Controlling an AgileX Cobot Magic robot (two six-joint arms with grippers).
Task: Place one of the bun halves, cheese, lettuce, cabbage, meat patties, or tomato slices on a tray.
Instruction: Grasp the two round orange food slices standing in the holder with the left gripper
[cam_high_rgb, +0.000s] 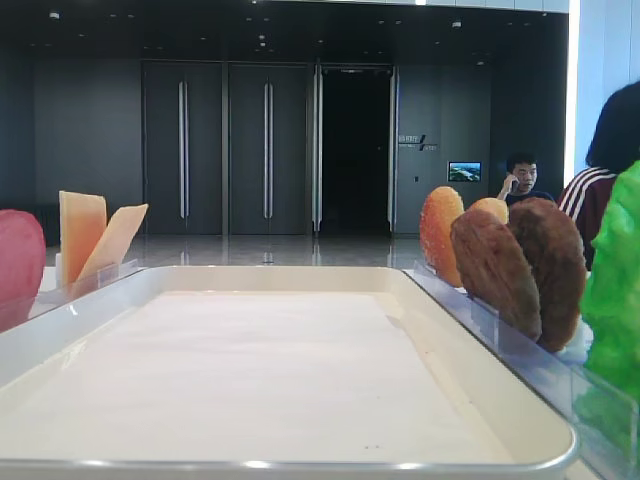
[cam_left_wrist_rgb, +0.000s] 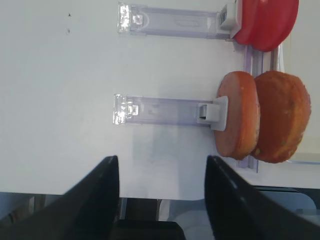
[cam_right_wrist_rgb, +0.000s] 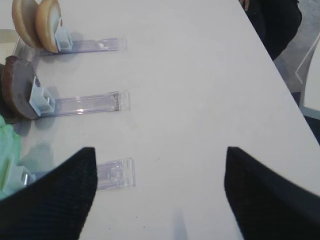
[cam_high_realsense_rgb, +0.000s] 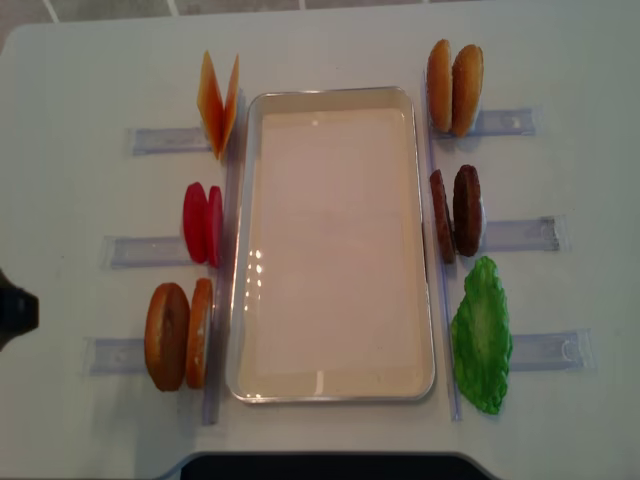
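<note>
The cream-white tray (cam_high_realsense_rgb: 330, 250) lies empty in the middle of the table. Left of it stand cheese (cam_high_realsense_rgb: 218, 105), tomato slices (cam_high_realsense_rgb: 203, 223) and two orange-brown bun halves (cam_high_realsense_rgb: 180, 335). To its right stand two more bun halves (cam_high_realsense_rgb: 454, 88), meat patties (cam_high_realsense_rgb: 456, 212) and green lettuce (cam_high_realsense_rgb: 482, 335). My left gripper (cam_left_wrist_rgb: 162, 200) is open and empty at the table's near edge, short of the bun halves (cam_left_wrist_rgb: 260, 117) and the tomato slices (cam_left_wrist_rgb: 265, 22). Over bare table, my right gripper (cam_right_wrist_rgb: 160, 195) is wide open, with bun halves (cam_right_wrist_rgb: 37, 22), patties (cam_right_wrist_rgb: 17, 92) and lettuce (cam_right_wrist_rgb: 7, 150) to its left.
Each food stands in a clear plastic rack (cam_high_realsense_rgb: 520, 235) that runs outward from the tray. A dark part of my left arm (cam_high_realsense_rgb: 12, 310) shows at the table's left edge. The table edge (cam_right_wrist_rgb: 280, 85) runs close on the right. People (cam_high_rgb: 520, 180) sit beyond the table.
</note>
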